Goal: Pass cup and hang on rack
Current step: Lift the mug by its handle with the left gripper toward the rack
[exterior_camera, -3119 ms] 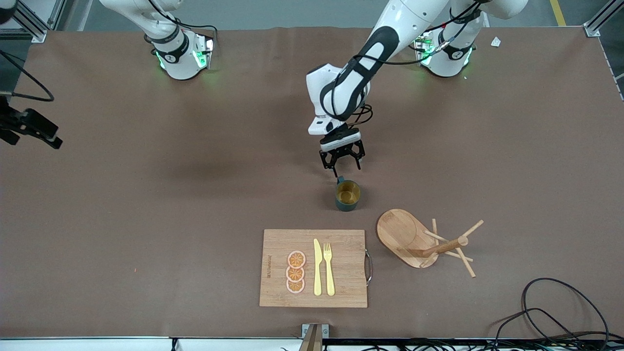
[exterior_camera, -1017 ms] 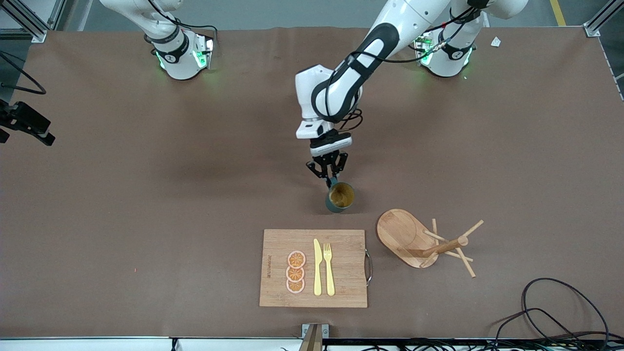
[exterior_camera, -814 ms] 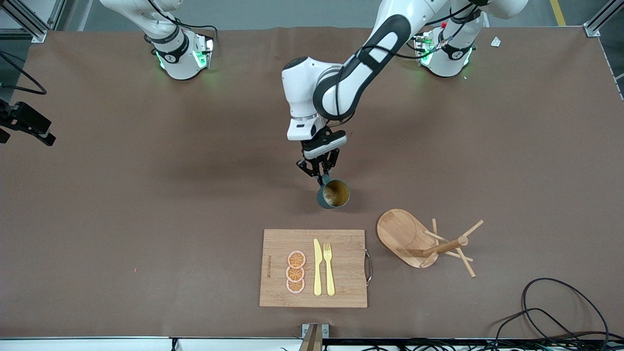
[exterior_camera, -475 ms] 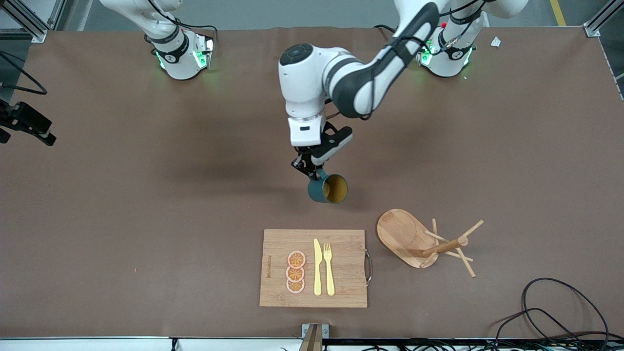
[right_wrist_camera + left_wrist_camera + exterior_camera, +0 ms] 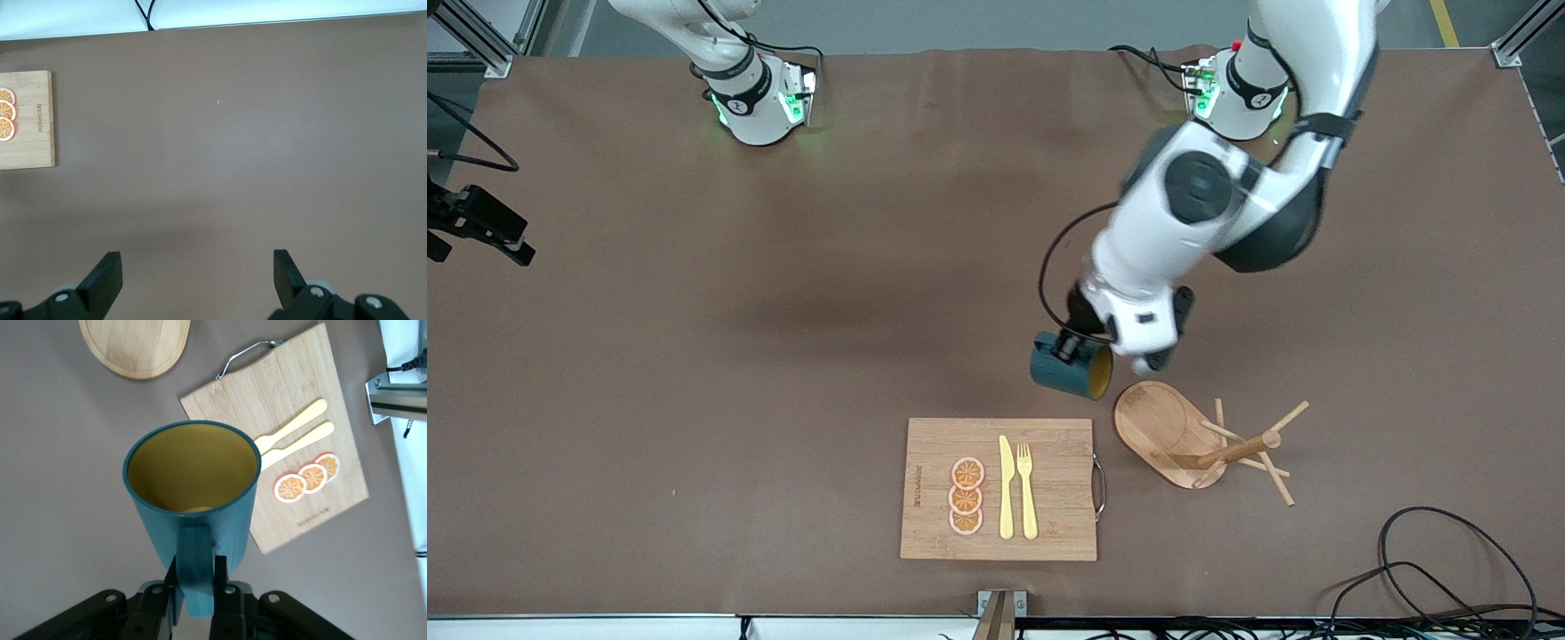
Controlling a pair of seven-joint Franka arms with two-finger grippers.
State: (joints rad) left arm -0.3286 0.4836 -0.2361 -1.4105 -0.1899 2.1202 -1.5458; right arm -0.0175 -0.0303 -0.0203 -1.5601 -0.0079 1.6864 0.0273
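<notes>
Left gripper (image 5: pixel 197 587) is clamping its fingers on the cup's (image 5: pixel 1069 370) handle, carrying the cup on its side in the air, at about ten o'clock from the rack (image 5: pixel 1192 436). Held only by that small handle, the cup could be swinging or slipping before reaching a peg. Right gripper (image 5: pixel 197 277) is waiting over bare table (image 5: pixel 694 356), fingers spread wide.

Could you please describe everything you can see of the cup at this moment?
The cup is a dark teal cylinder, yellowish-tan inside, apparently empty, with a small flat handle. It is off the table, tipped on its side, its mouth facing the rack. The left gripper is shut on the handle, a finger on each side, holding it over bare table beside the rack's base.
</notes>
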